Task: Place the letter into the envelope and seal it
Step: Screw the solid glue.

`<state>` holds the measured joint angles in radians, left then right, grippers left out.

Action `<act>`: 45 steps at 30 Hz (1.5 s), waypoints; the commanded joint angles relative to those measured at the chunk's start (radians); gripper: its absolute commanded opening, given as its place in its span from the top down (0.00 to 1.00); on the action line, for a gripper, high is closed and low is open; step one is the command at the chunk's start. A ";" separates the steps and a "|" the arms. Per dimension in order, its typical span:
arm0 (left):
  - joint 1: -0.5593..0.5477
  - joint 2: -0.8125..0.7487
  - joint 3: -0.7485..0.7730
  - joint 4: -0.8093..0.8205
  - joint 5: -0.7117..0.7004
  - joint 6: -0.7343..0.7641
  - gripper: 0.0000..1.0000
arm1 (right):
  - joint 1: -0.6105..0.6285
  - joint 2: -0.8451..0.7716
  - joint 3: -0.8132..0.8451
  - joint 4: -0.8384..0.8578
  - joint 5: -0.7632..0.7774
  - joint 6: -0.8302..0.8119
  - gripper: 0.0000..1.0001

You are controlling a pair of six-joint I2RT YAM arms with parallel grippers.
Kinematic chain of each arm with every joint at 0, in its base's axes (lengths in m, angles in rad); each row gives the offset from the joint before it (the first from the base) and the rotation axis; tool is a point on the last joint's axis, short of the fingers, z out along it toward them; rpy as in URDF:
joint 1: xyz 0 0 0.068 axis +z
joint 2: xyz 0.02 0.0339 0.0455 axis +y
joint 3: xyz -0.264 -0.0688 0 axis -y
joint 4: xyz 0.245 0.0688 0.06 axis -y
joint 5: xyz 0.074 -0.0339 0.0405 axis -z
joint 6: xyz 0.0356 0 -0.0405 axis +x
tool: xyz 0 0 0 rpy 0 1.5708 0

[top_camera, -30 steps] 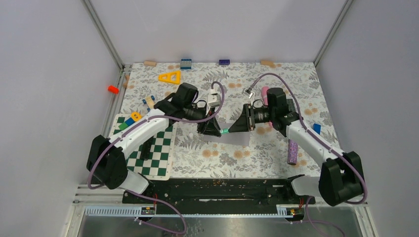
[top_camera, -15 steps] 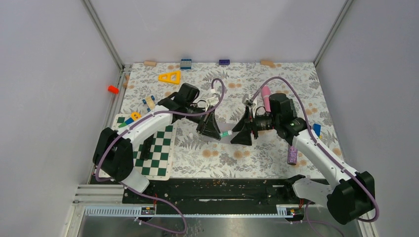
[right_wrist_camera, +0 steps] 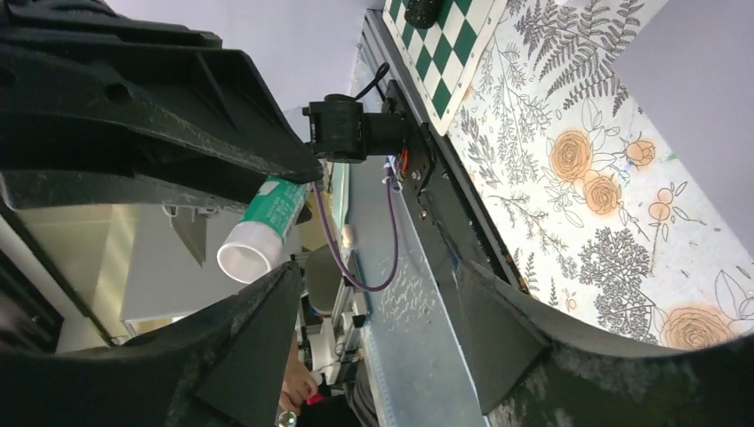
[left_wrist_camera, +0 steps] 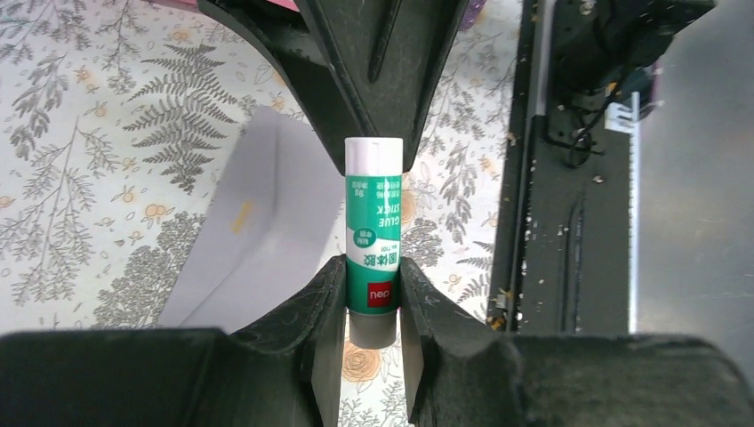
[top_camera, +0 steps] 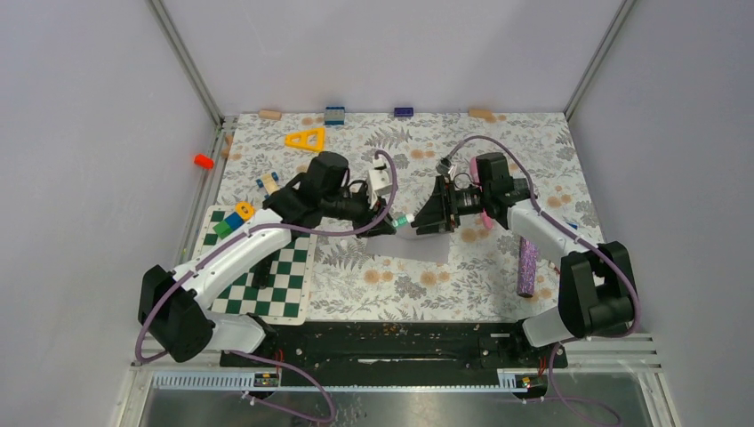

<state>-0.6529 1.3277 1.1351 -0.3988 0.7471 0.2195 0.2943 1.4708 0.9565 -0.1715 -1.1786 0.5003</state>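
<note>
Above the floral bench, my left gripper is clamped on one end of a green-and-white glue stick and holds it out level towards the other arm. The stick's long axis runs straight from one gripper to the other, with the white twist base leading. My right gripper meets it head-on with its jaws spread. The base sits close to one finger, and I see no pinch on it.

The envelope lies flat on the bench directly beneath the hand-off, just to one side of the stick in the left wrist view, with its long edge roughly parallel to the stick. The letter does not show as a separate sheet in any view. A small tan mark on the grey paper is all I can make out, so I take the letter to be tucked inside, though I cannot confirm that.

As I read it, the step in hand is twisting the glue out before sealing. What matters is the shared axis. The right gripper is the nearer one to the base, and it needs to close squarely on the white end and twist it while the left holds firm.
</note>
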 commanded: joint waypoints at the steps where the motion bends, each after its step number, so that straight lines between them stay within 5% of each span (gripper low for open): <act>1: -0.050 -0.002 -0.012 0.019 -0.191 0.090 1.00 | 0.000 -0.011 -0.068 0.409 -0.111 0.376 0.29; 13: -0.091 0.019 -0.004 0.012 -0.312 0.118 1.00 | -0.004 0.007 -0.096 0.424 -0.141 0.376 0.36; 24: -0.140 0.062 0.031 -0.067 -0.351 0.179 1.00 | -0.014 0.031 0.014 0.060 -0.017 0.148 0.43; 45: -0.173 0.102 0.048 -0.078 -0.377 0.188 1.00 | 0.027 0.049 0.071 -0.144 0.063 -0.007 0.51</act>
<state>-0.8165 1.4254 1.1442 -0.4995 0.3862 0.3935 0.3065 1.5196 0.9737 -0.2924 -1.1156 0.5179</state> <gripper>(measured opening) 0.245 0.491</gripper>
